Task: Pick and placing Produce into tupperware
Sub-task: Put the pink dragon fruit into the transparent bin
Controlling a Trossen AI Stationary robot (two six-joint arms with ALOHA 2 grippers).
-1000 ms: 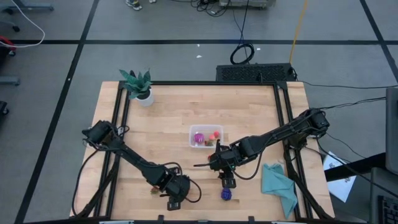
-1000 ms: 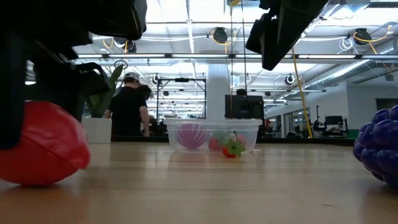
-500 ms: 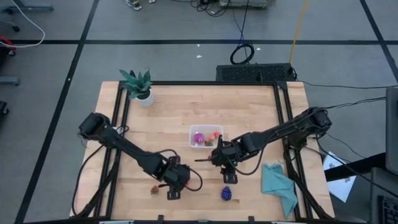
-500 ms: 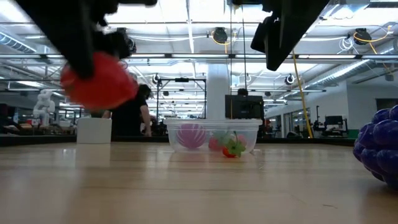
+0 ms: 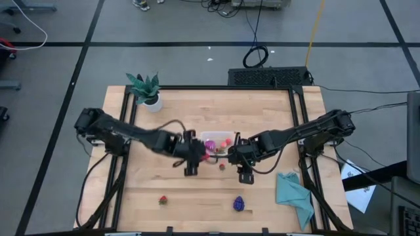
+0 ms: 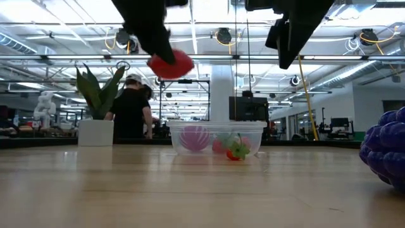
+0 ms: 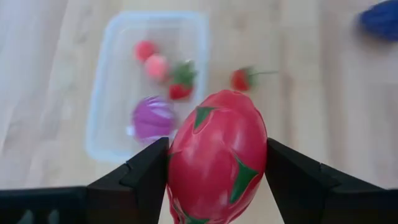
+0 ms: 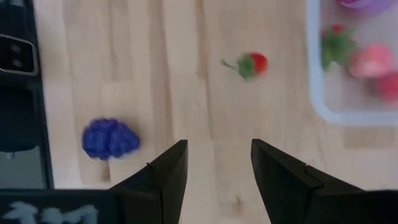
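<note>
Two dark arms meet near mid-table, we see from above. On the left, the left gripper [image 5: 191,156] hangs in the air just beside the clear rectangular plastic tupperware [image 5: 217,144], its fingers pinching a big red egg-shaped toy fruit with green flecks [image 7: 216,159]. Our low view shows that fruit [image 6: 169,64] raised well above the light wooden table [image 5: 262,111]. The container holds a magenta ball [image 7: 152,118] and small red pieces. Rightward, the right gripper [image 5: 244,174] hovers with fingers spread and empty; its wrist view reveals a tiny red strawberry [image 8: 252,64] and a dark purple cluster [image 8: 109,138] lying on bare wood. A teal cloth [image 5: 293,195] lies far right. Beyond, a person [image 6: 131,107] stands in a bright hall.
</note>
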